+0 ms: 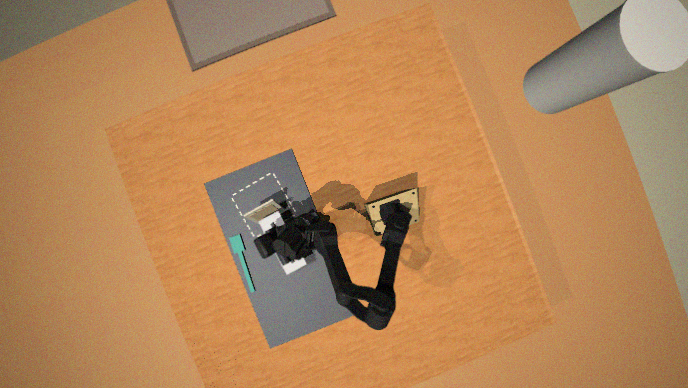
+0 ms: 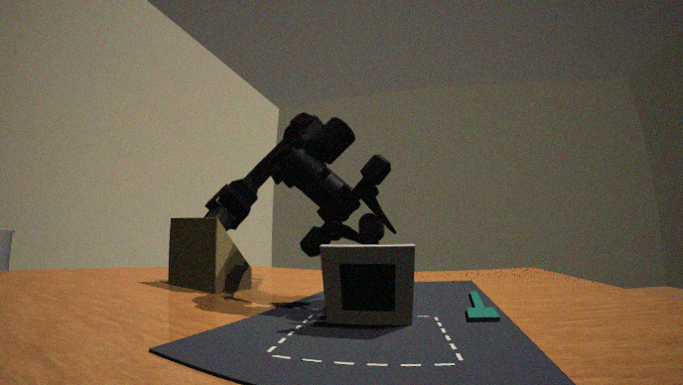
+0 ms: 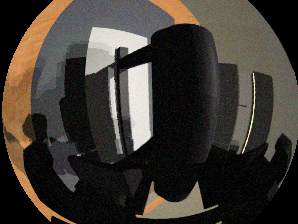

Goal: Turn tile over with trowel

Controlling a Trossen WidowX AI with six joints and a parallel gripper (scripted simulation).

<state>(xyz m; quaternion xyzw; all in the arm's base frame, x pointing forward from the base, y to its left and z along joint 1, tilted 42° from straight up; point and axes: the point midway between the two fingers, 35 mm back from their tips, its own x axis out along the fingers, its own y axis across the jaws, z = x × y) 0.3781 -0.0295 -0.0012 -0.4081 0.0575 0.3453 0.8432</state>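
My jaws are closed on a thick, dark grip, which I take to be the small trowel's [image 2: 371, 228] [image 3: 182, 100]; its blade I cannot make out for certain. My gripper [image 1: 287, 235] [image 2: 347, 232] [image 3: 173, 139] sits low over the mat [image 1: 305, 310] [image 2: 223, 347], nearer the bench's left edge, as the top view shows it, than its right.

From my base mount [image 1: 372, 208] [image 2: 193, 253], between the mat and that right edge, my arm [image 1: 340, 265] [image 2: 310, 174] runs toward the bench's lower edge in the top view, bends sharply, and doubles back to the mat. From the exterior side, I rise from the mount to a high elbow, then slope down to a bent wrist behind the tile [image 1: 263, 211] [image 2: 367, 285].

The tile is tipped up on an edge, nearly upright, at the end of the dashed outline [image 1: 252, 183] [image 2: 377, 365] closest to me. Its dark marked square faces the exterior view, away from my wrist. It isn't face down.

White flat patches [image 1: 293, 265] [image 3: 140, 100] show beneath me. A teal T-shaped tool [image 1: 237, 243] [image 2: 482, 314] lies flat on the mat, along the side facing the bench's left edge, apart from my jaws.
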